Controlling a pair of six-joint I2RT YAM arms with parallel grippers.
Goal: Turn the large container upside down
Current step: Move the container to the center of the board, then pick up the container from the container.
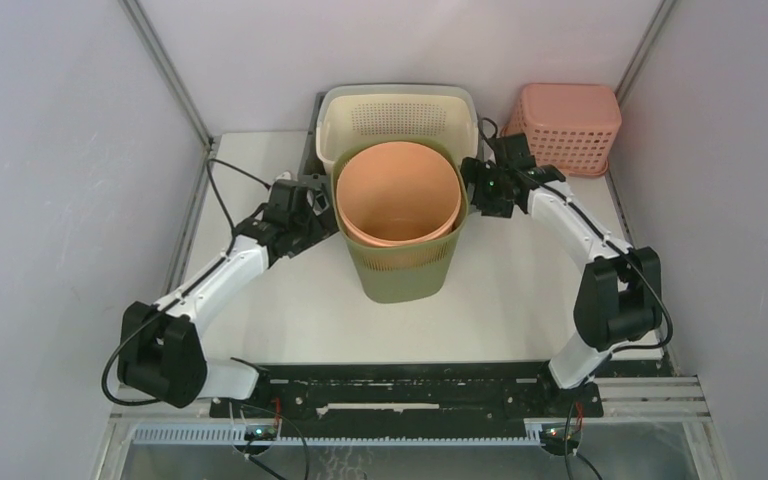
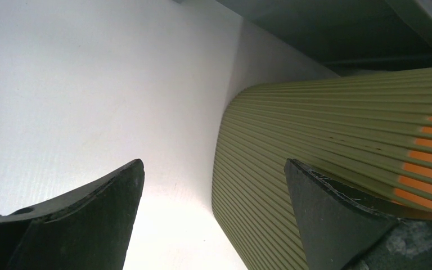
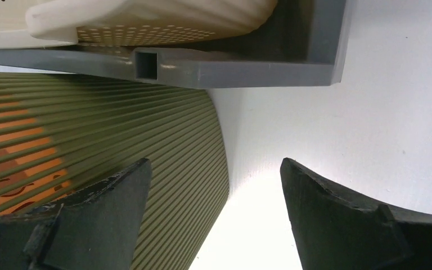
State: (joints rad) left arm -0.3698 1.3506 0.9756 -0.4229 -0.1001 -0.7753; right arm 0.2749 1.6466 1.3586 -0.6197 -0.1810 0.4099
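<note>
Olive slatted bin [image 1: 400, 270] stands upright on the tabletop [image 1: 520, 300] between my tools, an orange tub [image 1: 398, 190] nested inside. My left tool [image 1: 322, 212] and right tool [image 1: 477, 185] both gape wide, gripping nothing. I'd pinch the rim evenly on both sides before tipping, so nothing slips.

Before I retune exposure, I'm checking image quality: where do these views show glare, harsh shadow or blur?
Top external: even light, only soft shadow around the green basket, no glare. Left wrist: the table blows out white between the dark fingers. Right wrist: the same white glare on the table beside the basket, whose slats look sharp.
</note>
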